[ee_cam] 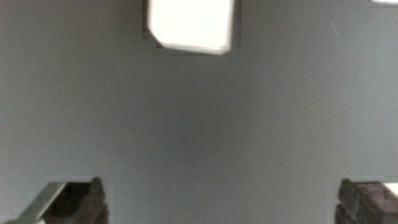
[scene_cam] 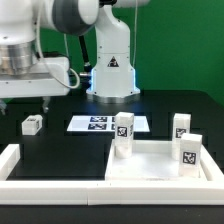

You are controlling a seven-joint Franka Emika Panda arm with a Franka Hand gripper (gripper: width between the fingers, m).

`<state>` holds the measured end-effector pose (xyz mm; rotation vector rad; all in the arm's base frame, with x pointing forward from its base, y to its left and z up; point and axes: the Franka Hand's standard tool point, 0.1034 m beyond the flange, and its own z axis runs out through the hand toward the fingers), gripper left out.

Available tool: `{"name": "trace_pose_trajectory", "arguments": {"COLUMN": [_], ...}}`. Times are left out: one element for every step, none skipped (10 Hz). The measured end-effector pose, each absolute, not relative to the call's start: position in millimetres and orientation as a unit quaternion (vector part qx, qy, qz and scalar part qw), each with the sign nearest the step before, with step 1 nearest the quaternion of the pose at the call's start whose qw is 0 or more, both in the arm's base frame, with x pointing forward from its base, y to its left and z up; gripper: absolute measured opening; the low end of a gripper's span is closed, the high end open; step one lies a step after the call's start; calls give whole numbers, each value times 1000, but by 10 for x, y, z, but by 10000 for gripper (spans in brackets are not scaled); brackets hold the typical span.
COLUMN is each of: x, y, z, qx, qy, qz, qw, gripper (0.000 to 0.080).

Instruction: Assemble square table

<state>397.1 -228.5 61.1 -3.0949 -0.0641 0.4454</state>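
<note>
White plastic legs were seen standing on the slab (scene_cam: 150, 160), three upright, while a fourth leg (scene_cam: 31, 124) lay well apart on the table under the released, wide-open gripper (scene_cam: 25, 100), best lowered squarely over it.

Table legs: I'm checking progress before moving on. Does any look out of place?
Yes. Three legs stand upright on the square slab. The fourth leg lies apart on the black table, toward the exterior view's left, under the open gripper, not yet fitted.
</note>
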Motion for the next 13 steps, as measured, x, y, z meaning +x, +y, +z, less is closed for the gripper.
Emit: {"name": "trace_pose_trajectory", "arguments": {"x": [3908,3964,3962,3942,3948,3876,3806,3745,3694,3625,3564,3502,3482], "y": [-2297,-2270,-2244,-2231,-2225,-2194,-2160,-2110,-2052,-2017,-2018,-2020,-2033], "z": [583,578,567,557,521,437,348,311,263,230,200,188,150], "qx": [-982,-977,-973,-965,-960,-948,-936,-922,-912,-898,-884,-863,-850], "qy": [-3,-10,-12,-10,-7,3,7,10,16,20,25,35,34], "qz": [186,210,230,259,277,318,353,387,410,439,467,503,525], "qw": [21,20,24,29,27,16,13,10,11,12,16,21,18], "gripper": [649,649,649,649,649,649,649,649,649,649,649,649,649]}}
